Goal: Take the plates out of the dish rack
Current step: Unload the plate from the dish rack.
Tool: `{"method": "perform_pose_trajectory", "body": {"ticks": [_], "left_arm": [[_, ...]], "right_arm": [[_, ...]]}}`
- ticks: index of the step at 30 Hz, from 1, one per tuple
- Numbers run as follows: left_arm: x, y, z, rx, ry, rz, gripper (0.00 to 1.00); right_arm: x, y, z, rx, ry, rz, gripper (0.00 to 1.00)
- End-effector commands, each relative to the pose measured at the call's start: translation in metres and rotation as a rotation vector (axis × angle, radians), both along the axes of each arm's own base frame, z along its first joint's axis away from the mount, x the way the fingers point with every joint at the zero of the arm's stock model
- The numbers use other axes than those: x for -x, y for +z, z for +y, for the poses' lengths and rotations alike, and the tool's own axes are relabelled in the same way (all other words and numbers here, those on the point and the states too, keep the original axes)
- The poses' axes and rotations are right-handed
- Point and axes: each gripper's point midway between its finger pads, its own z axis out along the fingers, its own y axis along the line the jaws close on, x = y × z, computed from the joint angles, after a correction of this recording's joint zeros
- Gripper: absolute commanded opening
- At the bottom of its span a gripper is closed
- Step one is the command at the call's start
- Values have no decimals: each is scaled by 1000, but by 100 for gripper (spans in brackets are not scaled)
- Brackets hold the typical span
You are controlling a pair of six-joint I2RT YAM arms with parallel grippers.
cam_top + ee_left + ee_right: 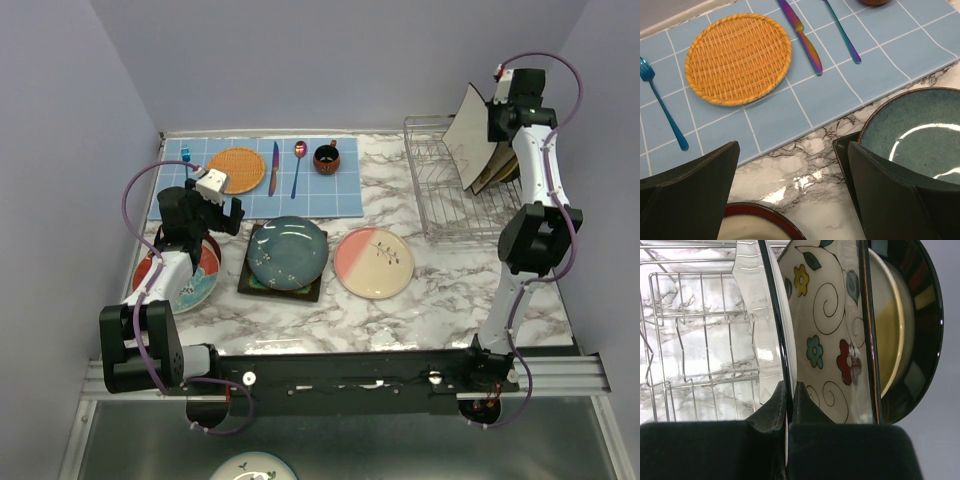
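The dish rack [440, 195] stands at the back right with several plates leaning in it. My right gripper [497, 118] is shut on the dark rim of a square flowered plate [470, 135], which tilts up at the rack's right end. In the right wrist view the fingers [775, 405] pinch that rim, and the flowered plate's face [825, 315] shows beside a cream plate [890, 325] and a dark plate [926, 305]. My left gripper [215, 212] hangs open over bare marble, between a red-rimmed plate [765, 225] and a teal plate [920, 130].
The teal plate [287, 250] lies on a dark square plate [255, 285], and a pink-and-cream plate [373, 262] lies right of it. A blue mat [255, 180] at the back left holds an orange woven round mat [236, 168], cutlery and a dark-red cup [327, 157].
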Motion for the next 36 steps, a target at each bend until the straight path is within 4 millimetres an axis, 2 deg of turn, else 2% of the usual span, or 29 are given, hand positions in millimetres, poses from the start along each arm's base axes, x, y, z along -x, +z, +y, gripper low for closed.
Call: {"method": "perform_pose_trajectory", "body": {"ticks": [1, 9, 19, 30, 36], "left_arm": [[-1, 10, 0, -13, 3, -26, 99], [-3, 5, 1, -16, 5, -14, 99], [-6, 5, 2, -16, 13, -11, 99], [-8, 0, 4, -25, 19, 2, 99], [-9, 1, 4, -26, 17, 2, 99]], "right_arm": [[19, 36, 20, -71, 50, -21, 1], [40, 89, 37, -127, 96, -102, 1], [59, 151, 42, -116, 110, -239, 1], [72, 186, 47, -108, 135, -308, 1], [88, 190, 73, -208, 223, -307, 1]]}}
